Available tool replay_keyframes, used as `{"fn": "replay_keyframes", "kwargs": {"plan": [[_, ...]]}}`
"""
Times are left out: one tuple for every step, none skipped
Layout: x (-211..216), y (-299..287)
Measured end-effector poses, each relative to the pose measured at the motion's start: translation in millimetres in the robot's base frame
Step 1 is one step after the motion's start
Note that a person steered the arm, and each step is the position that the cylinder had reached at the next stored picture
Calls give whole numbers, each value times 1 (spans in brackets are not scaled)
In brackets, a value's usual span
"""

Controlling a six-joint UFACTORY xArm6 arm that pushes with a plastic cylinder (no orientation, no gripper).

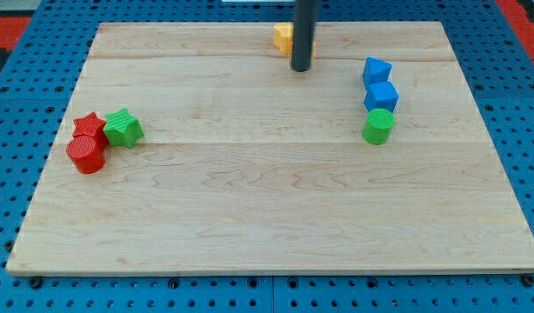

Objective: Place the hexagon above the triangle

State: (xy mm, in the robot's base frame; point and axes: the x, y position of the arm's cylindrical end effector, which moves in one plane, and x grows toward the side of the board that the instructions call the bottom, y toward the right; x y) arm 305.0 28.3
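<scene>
Jaws: none are showing on this arm; it is ending in a straight dark rod (303, 33), so nothing is opening, closing or gripping.
Tip: my tip (301, 68) is resting on the table near the view's top, a little right of centre.
Tip and blocks: it is sitting just beside the yellow block, on that block's right and slightly lower in the view; whether the two are touching, I cannot tell.
Yellow block: the yellow block (283, 36) is lying near the table's top edge, partly hidden behind the rod, so its shape is not making itself out clearly.
Blue triangle: the blue triangle (377, 69) is standing at the view's right, well apart from my tip.
Blue cube: the blue cube (382, 96) is sitting directly below the triangle and touching it.
Green cylinder: the green cylinder (379, 126) is standing upright just below the cube, closing a short column of three.
Left cluster: the red star (89, 124), the green star (123, 128) and the red cylinder (86, 154) are huddling together at the view's left, the cylinder lowest and the green star to the right.
Table: the pale wooden table (276, 217) is lying on a blue pegboard (15, 61).
</scene>
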Motion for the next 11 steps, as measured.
{"fn": "replay_keyframes", "kwargs": {"plan": [[11,-45],[-25,-44],[-40,0],[-54,-11],[-57,2],[-48,36],[-44,68],[-44,75],[-33,47],[-21,43],[2,67]]}}
